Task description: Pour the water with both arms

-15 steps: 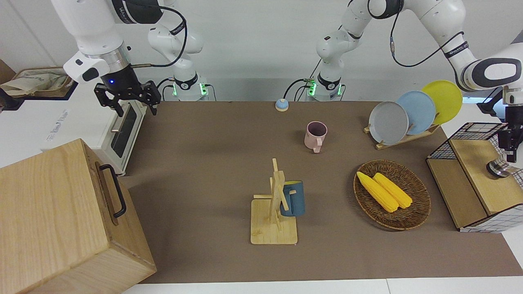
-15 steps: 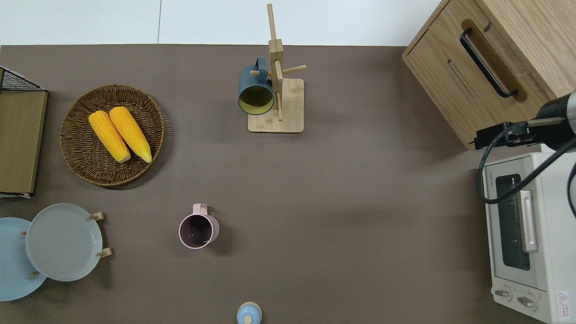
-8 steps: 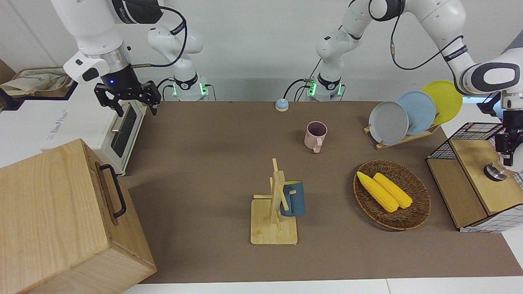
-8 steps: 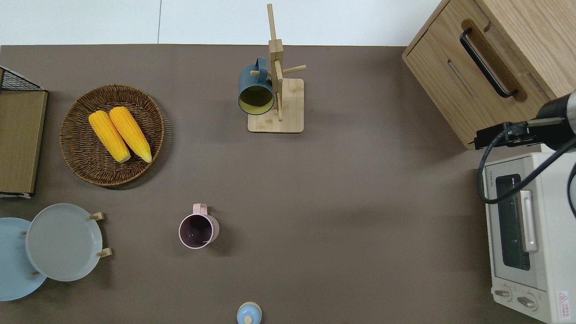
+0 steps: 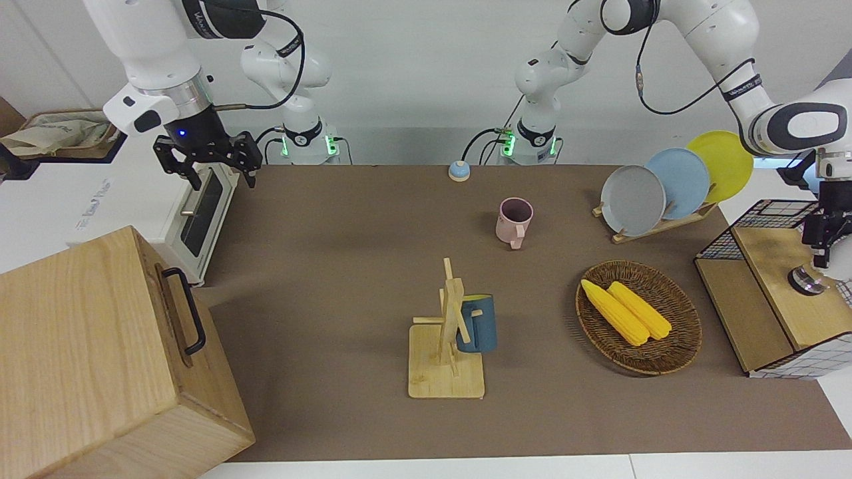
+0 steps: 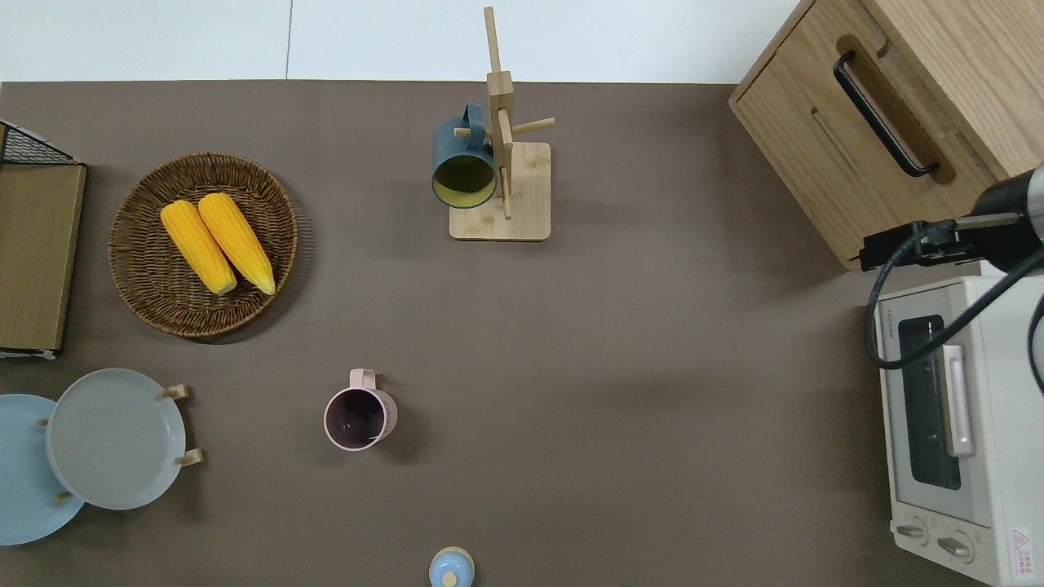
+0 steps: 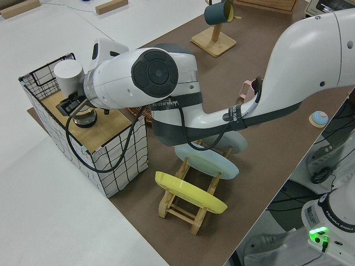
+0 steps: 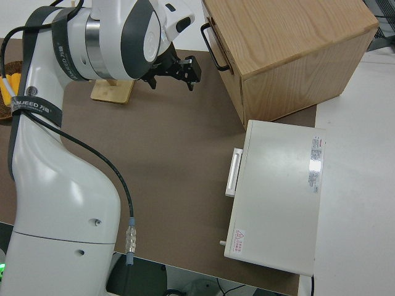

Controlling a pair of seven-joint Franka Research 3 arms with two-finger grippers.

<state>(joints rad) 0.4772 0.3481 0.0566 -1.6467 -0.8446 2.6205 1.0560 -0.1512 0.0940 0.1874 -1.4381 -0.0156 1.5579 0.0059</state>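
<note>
Grippers differ by view: left gripper, state unclear, appears only in side and front views; right gripper spread. Two mugs, two corncobs.

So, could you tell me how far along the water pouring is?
Nothing looks done: the pink mug stands alone on the table, and the blue mug hangs on its rack. In hand: the left gripper is at the white-topped glass jar on the wire crate's wooden board; the right arm is parked. Picking up a vessel and pouring are left.
</note>
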